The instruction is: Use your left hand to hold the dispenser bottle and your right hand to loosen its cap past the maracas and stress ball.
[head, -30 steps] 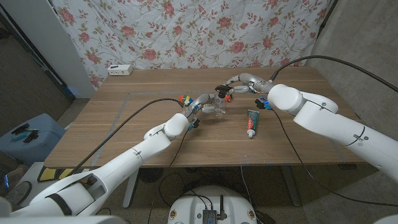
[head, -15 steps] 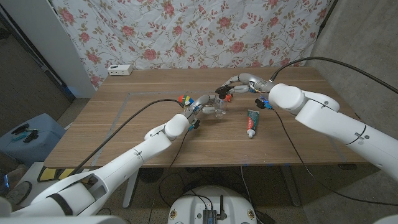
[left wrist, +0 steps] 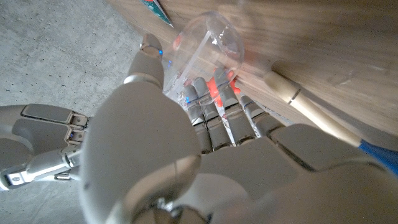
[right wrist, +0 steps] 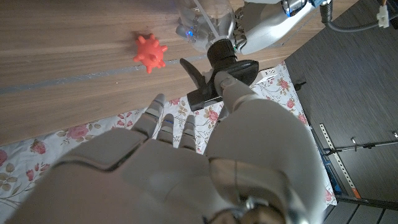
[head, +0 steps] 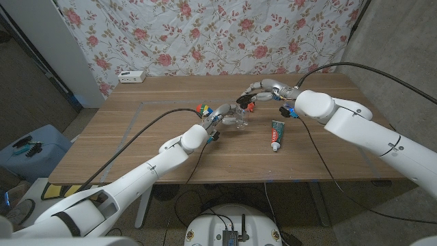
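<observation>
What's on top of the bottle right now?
Its black pump cap, with the right robot hand at it; one finger reaches the collar. The left robot hand grips the clear bottle. The hand hides how tight the contact is.

My arms are glossy white shells, rounded at the joints, with dark seams between segments. A black cable runs along each arm from the shoulder end toward the wrist. Small blue and black fittings sit at the wrists. My left robot hand [left wrist: 186, 155] is pale grey, with smooth rounded knuckle housings and segmented fingers with dark gaps. My right robot hand [right wrist: 205, 162] has the same grey shell; a screw head shows near its base.
</observation>
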